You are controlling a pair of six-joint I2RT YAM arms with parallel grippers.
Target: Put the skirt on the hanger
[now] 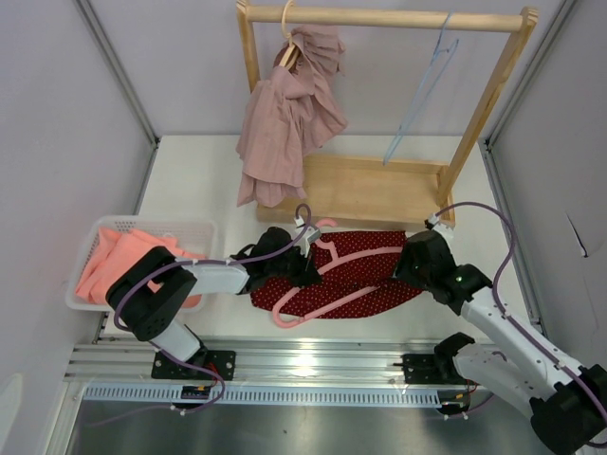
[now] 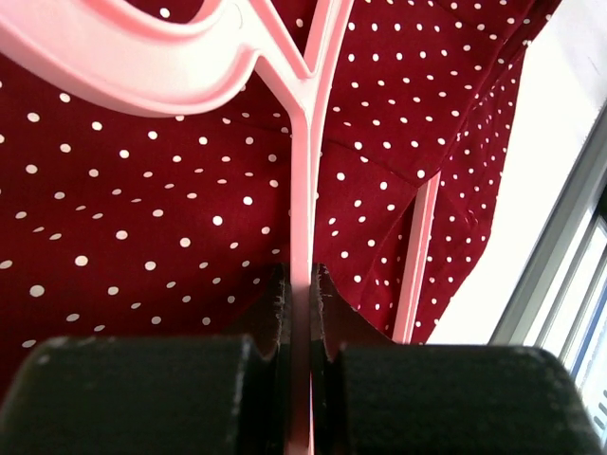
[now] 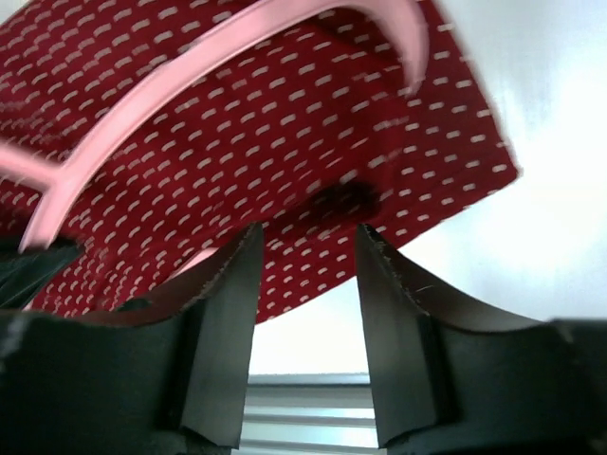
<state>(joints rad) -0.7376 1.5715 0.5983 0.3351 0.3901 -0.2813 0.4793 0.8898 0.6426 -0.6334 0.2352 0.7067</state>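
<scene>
A dark red skirt (image 1: 375, 284) with white dots lies flat on the white table in front of the arms. On top of it rests a pink plastic hanger (image 1: 356, 258). My left gripper (image 1: 305, 261) is shut on the hanger's thin bar (image 2: 302, 190), with the skirt (image 2: 142, 218) spread beneath. At the skirt's right end my right gripper (image 1: 406, 265) stands open, its jaws (image 3: 308, 237) just over the cloth's edge (image 3: 285, 152) with nothing between them. The hanger's curved arm (image 3: 171, 104) crosses above.
A wooden clothes rack (image 1: 379, 19) stands at the back, carrying a dusty pink dress (image 1: 285, 123) and a thin blue hanger (image 1: 422, 90). On the left a white basket (image 1: 204, 227) holds orange clothing (image 1: 114, 256). A metal rail (image 1: 303, 355) runs along the near edge.
</scene>
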